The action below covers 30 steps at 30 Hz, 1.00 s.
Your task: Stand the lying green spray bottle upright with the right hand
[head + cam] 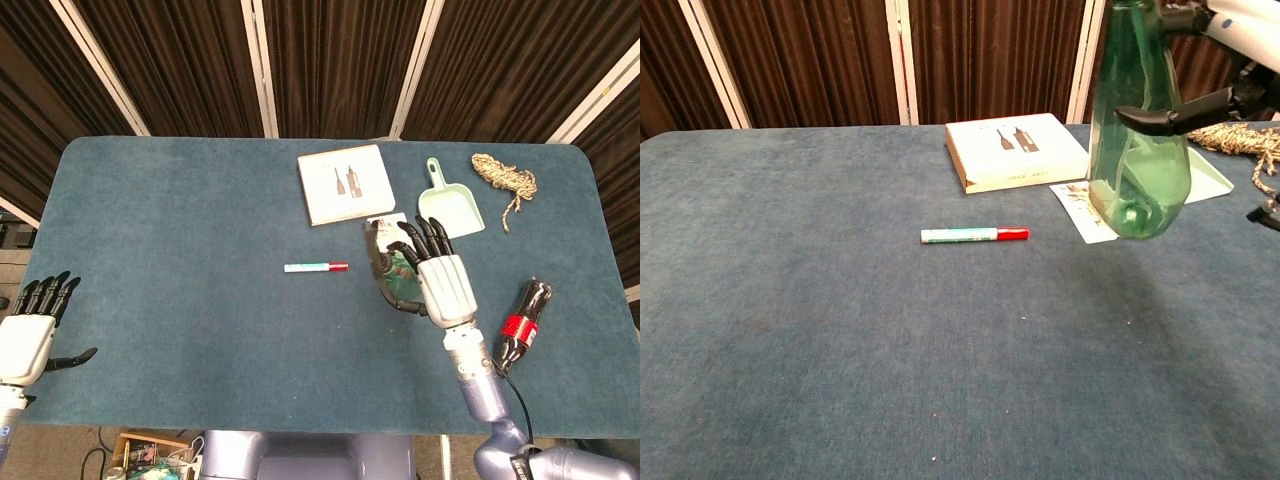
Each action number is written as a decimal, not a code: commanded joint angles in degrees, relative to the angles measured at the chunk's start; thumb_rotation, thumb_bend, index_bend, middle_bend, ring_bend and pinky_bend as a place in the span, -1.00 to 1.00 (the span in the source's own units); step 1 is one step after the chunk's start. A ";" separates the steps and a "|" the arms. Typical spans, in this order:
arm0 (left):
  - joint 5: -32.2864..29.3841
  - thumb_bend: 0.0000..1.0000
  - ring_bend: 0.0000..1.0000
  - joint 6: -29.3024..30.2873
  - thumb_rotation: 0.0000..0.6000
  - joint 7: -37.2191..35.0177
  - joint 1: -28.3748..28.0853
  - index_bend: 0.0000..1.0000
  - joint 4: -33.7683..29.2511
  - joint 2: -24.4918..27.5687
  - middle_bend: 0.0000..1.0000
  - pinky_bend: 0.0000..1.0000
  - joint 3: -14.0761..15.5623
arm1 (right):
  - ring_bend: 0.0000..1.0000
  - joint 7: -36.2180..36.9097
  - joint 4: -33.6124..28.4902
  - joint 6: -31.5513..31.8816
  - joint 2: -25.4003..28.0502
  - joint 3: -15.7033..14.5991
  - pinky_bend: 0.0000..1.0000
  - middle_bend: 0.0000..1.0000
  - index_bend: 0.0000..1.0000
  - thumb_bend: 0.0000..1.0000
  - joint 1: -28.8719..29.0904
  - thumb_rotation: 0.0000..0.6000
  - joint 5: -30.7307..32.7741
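The right hand (443, 288), white with black fingers, is holding the translucent green plastic spray bottle (1137, 150) around its body, right of centre in the head view. In the chest view the bottle is standing almost upright at the upper right of the frame, its round base lowest. It seems to be hanging well above the blue table cloth (190, 230), over the small printed paper card (1080, 200).

I judge the bottle to be light: no liquid is showing through the green wall, so it looks empty. The plastic is probably smooth, a little slippery, and bending under a strong squeeze. The wide middle of the body, where the fingers are now wrapping it, seems the best place to hold; the thin neck would turn easily.

The other containers: a dark cola bottle with red label (520, 327) is lying at the right, and a pale green dustpan (449, 207), with nothing in it, at the upper right.

The left hand (30, 335) is resting with fingers apart at the lower left, holding nothing.
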 commanded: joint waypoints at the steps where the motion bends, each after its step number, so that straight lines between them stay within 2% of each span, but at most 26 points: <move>1: 0.04 -0.80 -1.00 0.04 1.00 -0.07 0.02 -1.00 0.02 -0.01 -1.00 -0.91 -0.01 | -1.00 9.48 -8.08 -5.28 5.11 1.53 -1.00 -0.76 0.83 0.31 -2.41 1.00 8.23; 5: 0.15 -0.80 -1.00 -0.03 1.00 -0.32 0.00 -1.00 0.10 0.07 -1.00 -0.91 0.05 | -1.00 16.23 -12.11 -7.96 8.60 2.94 -1.00 -0.77 0.81 0.31 -3.50 1.00 12.13; 9: 0.19 -0.80 -1.00 -0.02 1.00 -0.13 0.01 -1.00 0.13 -0.02 -1.00 -0.91 0.06 | -1.00 26.85 -15.31 -11.58 10.71 4.37 -1.00 -0.78 0.80 0.32 -4.71 1.00 14.91; 11: 0.44 -0.80 -1.00 -0.06 1.00 0.19 -0.02 -1.00 -0.01 -0.11 -1.00 -0.91 0.22 | -1.00 32.78 -15.49 -12.91 11.23 5.19 -1.00 -0.78 0.80 0.32 -5.35 1.00 14.13; 14: 0.88 -0.80 -1.00 0.01 1.00 0.28 0.02 -1.00 -0.23 -0.09 -1.00 -0.91 0.47 | -1.00 37.42 -14.00 -12.44 10.40 5.28 -1.00 -0.78 0.80 0.33 -6.06 1.00 11.02; 20: 0.60 -0.80 -1.00 0.41 1.00 0.26 0.25 -1.00 -0.11 -0.13 -1.00 -0.91 0.28 | -1.00 43.41 -7.41 -6.70 4.68 4.12 -1.00 -0.81 0.74 0.39 -7.45 1.00 3.17; 26: -0.30 -0.80 -1.00 -0.32 1.00 1.08 0.06 -1.00 -0.23 -0.34 -1.00 -0.91 0.12 | -1.00 45.88 6.48 2.69 -6.28 0.76 -1.00 -0.81 0.72 0.41 -7.64 1.00 -7.41; 30: -0.27 -0.80 -1.00 -0.19 1.00 0.99 0.15 -1.00 -0.33 -0.27 -1.00 -0.91 0.15 | -1.00 45.15 13.83 6.47 -10.76 -0.30 -1.00 -0.82 0.71 0.42 -7.07 1.00 -11.42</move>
